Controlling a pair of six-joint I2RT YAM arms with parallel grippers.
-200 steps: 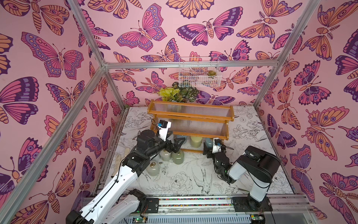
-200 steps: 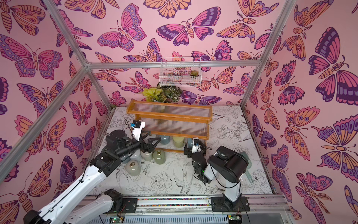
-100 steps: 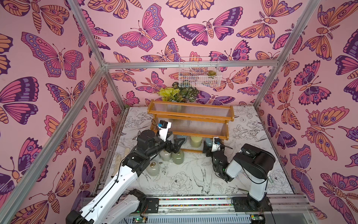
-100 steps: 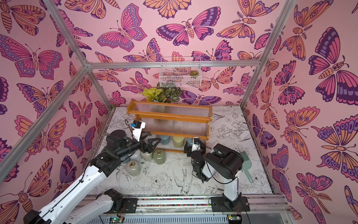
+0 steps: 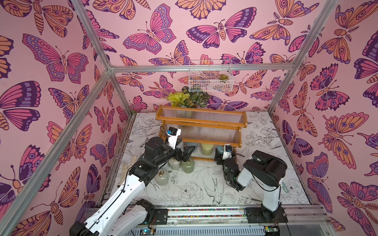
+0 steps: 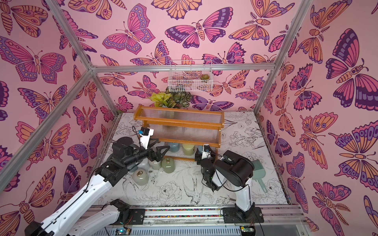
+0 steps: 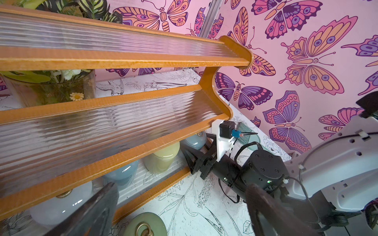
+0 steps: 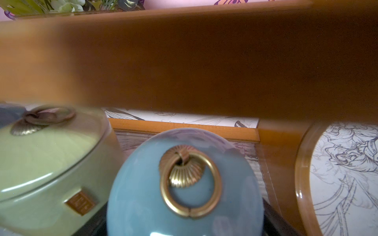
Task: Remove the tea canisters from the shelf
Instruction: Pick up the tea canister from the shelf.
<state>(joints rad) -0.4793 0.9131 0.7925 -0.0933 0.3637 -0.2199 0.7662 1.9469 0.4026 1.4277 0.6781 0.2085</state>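
Seemingly slick, brittle glaze: right jaws clasp the blue canister (image 8: 139,204) round its body, not its ring (image 8: 218,185); left jaws gape

Shelf rail (image 8: 184,61) overhangs blue canister (image 8: 143,194); yellow-green canister (image 8: 41,163) just beside

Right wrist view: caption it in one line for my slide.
Right claw straddles the blue-grey canister on the shelf bottom tier, beside a yellow-green canister.
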